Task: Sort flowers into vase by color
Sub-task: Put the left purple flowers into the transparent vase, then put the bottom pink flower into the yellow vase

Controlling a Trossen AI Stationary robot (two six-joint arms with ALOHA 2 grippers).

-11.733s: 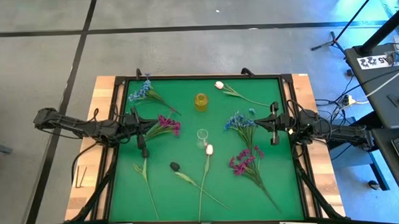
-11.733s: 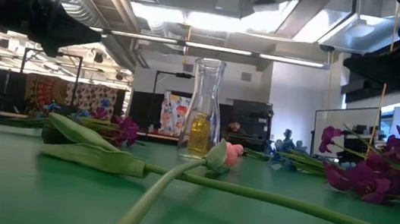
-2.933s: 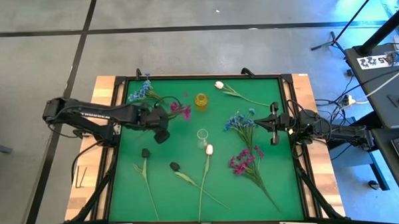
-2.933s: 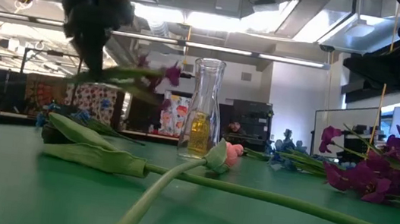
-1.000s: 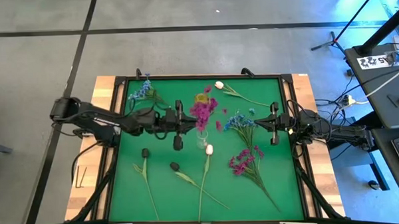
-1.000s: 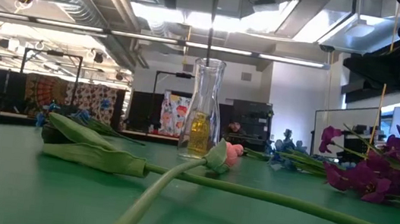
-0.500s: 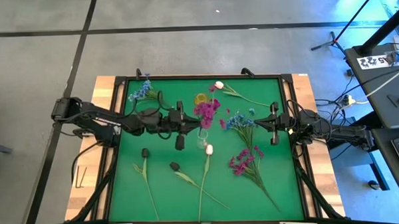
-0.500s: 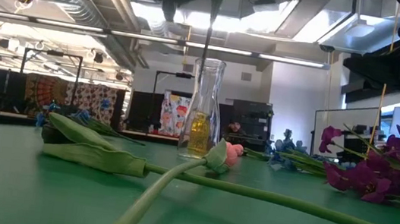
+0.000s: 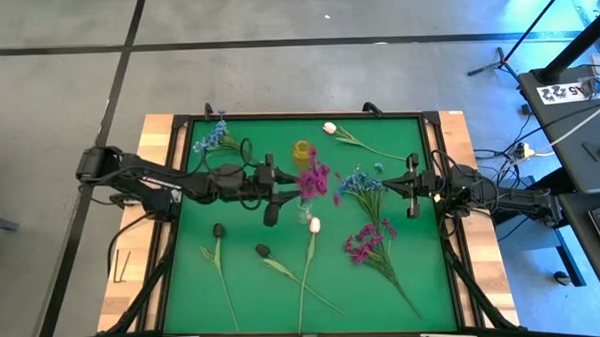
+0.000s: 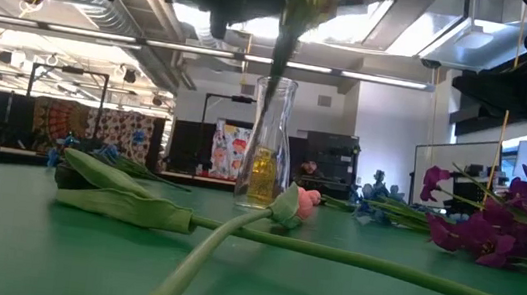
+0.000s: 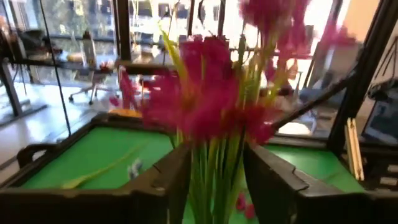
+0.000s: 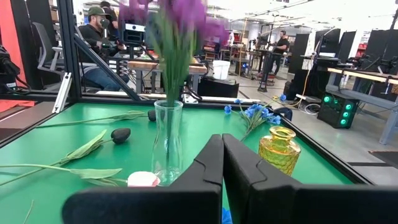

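A magenta flower cluster [image 9: 312, 178] stands upright with its green stems in the neck of the clear glass vase [image 9: 303, 202] at the table's middle. In the right wrist view, the stems [image 12: 169, 81] reach down into the vase [image 12: 168, 143]. My left gripper [image 9: 291, 191] is high above the vase. It is open, with one finger on either side of the stems [image 11: 216, 180]. My right gripper [image 9: 386, 184] waits shut at the table's right side.
A yellow vase [image 9: 301, 148] stands just behind the clear one. Lying on the green mat are blue clusters [image 9: 214, 139] [image 9: 361, 181], a magenta cluster [image 9: 368, 241], white tulips [image 9: 330, 128] [image 9: 314, 225] and dark buds [image 9: 219, 231] [image 9: 264, 251]. People sit beyond the table.
The magenta flower has come down. In the low view only its stem showed above the vase before, and now its blossoms show at the top. My left gripper has edged toward the table's right, over the vase.
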